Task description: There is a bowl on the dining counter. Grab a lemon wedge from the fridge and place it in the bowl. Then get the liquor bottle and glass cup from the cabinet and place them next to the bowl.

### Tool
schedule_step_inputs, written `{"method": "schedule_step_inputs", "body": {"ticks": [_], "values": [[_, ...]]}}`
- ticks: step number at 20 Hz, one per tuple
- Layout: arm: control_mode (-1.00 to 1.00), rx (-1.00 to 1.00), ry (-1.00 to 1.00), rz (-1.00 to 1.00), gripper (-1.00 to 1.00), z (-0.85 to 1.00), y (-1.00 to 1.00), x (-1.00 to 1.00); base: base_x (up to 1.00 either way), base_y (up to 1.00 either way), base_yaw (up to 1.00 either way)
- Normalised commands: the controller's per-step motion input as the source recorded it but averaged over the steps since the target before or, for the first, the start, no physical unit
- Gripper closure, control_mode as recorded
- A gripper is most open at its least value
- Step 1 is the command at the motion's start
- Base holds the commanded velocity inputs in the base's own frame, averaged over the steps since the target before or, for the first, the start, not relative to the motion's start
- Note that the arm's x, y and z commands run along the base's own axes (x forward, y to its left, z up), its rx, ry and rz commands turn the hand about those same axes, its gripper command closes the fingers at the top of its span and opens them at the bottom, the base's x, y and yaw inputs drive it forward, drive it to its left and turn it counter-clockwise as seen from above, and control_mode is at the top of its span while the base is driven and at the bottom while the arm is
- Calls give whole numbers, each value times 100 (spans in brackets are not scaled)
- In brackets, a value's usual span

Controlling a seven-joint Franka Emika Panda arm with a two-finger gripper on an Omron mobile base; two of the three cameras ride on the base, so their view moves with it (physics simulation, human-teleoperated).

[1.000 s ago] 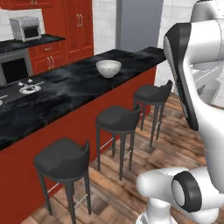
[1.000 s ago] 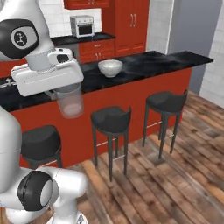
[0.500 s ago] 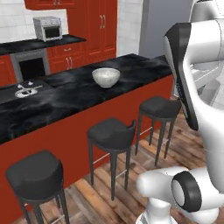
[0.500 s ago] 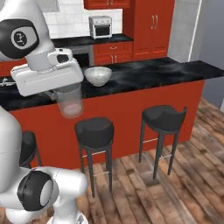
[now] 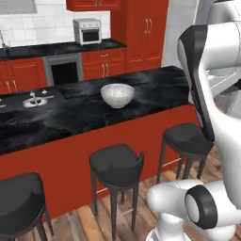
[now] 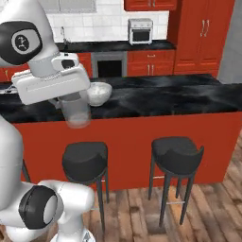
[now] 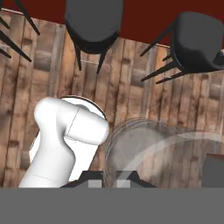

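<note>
My gripper point(image 6: 71, 100) is shut on the glass cup point(image 6: 77, 112), a clear tumbler hanging below the hand, in front of the dining counter point(image 6: 165, 98) at about the height of its top. In the hand view the glass cup point(image 7: 144, 151) sits between the fingertips, over the wooden floor. The white bowl point(image 5: 117, 95) stands on the black marble dining counter point(image 5: 70, 115); from the right, the bowl point(image 6: 99, 92) shows just behind the hand. What lies in the bowl is hidden. The lemon wedge and the liquor bottle are out of view.
Black round stools point(image 6: 176, 153) point(image 6: 85, 158) point(image 5: 116, 164) line the counter's red front. Behind it runs the wall counter with a sink point(image 5: 35, 99), an oven point(image 5: 63, 70) and a toaster oven point(image 6: 140, 30). Tall red cupboards point(image 6: 203, 38) stand at the back right.
The whole picture has shifted: the base has driven along and nearer to the dining counter, so the bowl looks closer. The cup stays held in the shut gripper.
</note>
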Motion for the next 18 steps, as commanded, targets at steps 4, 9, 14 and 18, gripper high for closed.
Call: {"method": "schedule_step_inputs", "body": {"ticks": [4,9,14,18], "values": [[100,0,0,0,100,0,0,0,92,-48,47],[100,0,0,0,100,0,0,0,98,-48,42],[100,0,0,0,100,0,0,0,98,-40,36],[-100,8,10,33,100,-9,-49,84,0,0,0]]}}
